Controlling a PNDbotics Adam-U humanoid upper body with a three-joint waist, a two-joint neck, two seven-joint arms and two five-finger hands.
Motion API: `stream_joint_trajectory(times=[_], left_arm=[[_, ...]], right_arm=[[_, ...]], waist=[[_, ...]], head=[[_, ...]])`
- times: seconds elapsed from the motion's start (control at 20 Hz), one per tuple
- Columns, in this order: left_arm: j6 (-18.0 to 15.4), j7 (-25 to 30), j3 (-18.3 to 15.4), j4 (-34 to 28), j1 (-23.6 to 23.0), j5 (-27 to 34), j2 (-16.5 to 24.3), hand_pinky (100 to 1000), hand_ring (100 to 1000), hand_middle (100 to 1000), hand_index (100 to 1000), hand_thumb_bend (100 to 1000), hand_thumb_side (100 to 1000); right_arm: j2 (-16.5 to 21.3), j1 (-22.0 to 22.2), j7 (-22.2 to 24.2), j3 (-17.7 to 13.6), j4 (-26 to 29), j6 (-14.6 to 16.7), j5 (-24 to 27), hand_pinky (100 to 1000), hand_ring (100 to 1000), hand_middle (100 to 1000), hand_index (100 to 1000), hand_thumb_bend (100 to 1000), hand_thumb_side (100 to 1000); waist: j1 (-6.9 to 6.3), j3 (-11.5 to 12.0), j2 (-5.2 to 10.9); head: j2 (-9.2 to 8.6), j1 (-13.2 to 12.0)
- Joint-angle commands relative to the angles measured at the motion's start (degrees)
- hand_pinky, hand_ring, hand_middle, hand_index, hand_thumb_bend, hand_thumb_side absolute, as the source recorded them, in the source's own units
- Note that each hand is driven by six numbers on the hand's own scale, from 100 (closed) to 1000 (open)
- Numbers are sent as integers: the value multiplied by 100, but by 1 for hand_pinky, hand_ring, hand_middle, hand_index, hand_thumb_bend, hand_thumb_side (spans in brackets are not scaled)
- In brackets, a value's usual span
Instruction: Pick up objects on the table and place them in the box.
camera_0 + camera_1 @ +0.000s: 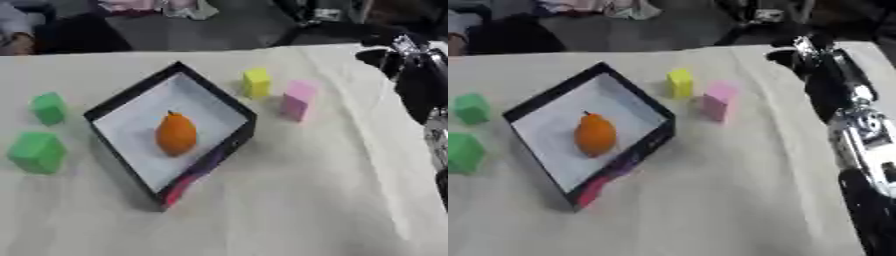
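1. Cream cloth covers the table (pixel 289 200); dark floor and clutter beyond the far edge.
2. Box (pixel 131 97), black walls w/ white floor, sits turned like a diamond, left of centre. One corner points to 12 o'clock; the near corner at 6 shows a pink-red patch.
3. Inside the box: 1 orange fruit (pixel 176 133), pear-ish shape, small dark stem tip aiming to 12. It lies about mid-floor, apart from the walls.
4. Blocks on the cloth, 4 total, all outside the box:
   - 2 green: green block (pixel 48 108) at 9 o'clock of the box, second green block (pixel 37 152) nearer, approx 8 o'clock. The two are near each other, not touching.
   - 1 yellow block (pixel 256 82) at approx 1 o'clock of the box, upright.
   - 1 pink block (pixel 298 100) just beside the yellow one, at 2 o'clock of the box, upright.
5. Right hand (pixel 805 54) comes in along the right edge, black w/ silver arm parts, at 3 o'clock of the pink block and apart from it. Holds nothing I can see; fingers open or curled: can't tell.
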State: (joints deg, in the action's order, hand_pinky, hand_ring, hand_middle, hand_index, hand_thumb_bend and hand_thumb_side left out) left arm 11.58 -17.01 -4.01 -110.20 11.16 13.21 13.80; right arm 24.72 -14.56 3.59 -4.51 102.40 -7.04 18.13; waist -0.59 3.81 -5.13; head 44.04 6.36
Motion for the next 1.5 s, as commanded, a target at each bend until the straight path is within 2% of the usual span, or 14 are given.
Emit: stream_joint_trajectory(times=[0.05, 0.35, 0.65, 1.0, 1.25, 1.5], left_arm=[[-14, 65, 13, -77, -3, 10, 288, 830, 742, 772, 824, 212, 821], [-55, 135, 12, -155, -120, -62, 643, 833, 753, 790, 837, 198, 827], [-79, 108, -33, -287, -63, -137, 835, 832, 754, 791, 837, 195, 829], [-84, 64, -61, -424, 56, -164, 941, 832, 755, 791, 837, 193, 832], [-127, 51, -76, -439, 94, -193, 1047, 833, 757, 794, 837, 188, 832], [-208, 52, -85, -440, 39, -303, 1352, 834, 764, 804, 840, 178, 821]], right_arm=[[254, -45, 66, -16, 66, 15, -97, 908, 726, 707, 832, 100, 626], [544, -32, 106, -41, 99, 69, -253, 911, 741, 725, 843, 100, 629], [889, -5, 77, -82, 142, 163, -407, 911, 747, 733, 849, 100, 644], [1140, -1, -12, -144, 199, 261, -511, 910, 749, 736, 851, 100, 635], [1415, 20, -29, -153, 229, 353, -644, 909, 755, 742, 856, 100, 614], [1955, 60, 20, -116, 226, 532, -885, 909, 771, 757, 865, 100, 562]], waist=[[-63, 20, 151], [-114, 53, -16], [-72, 66, -362], [-8, 81, -686], [27, 89, -840], [56, 94, -898]], head=[[8, -38], [8, -230], [8, -307], [8, -333], [8, -299], [8, -257]])
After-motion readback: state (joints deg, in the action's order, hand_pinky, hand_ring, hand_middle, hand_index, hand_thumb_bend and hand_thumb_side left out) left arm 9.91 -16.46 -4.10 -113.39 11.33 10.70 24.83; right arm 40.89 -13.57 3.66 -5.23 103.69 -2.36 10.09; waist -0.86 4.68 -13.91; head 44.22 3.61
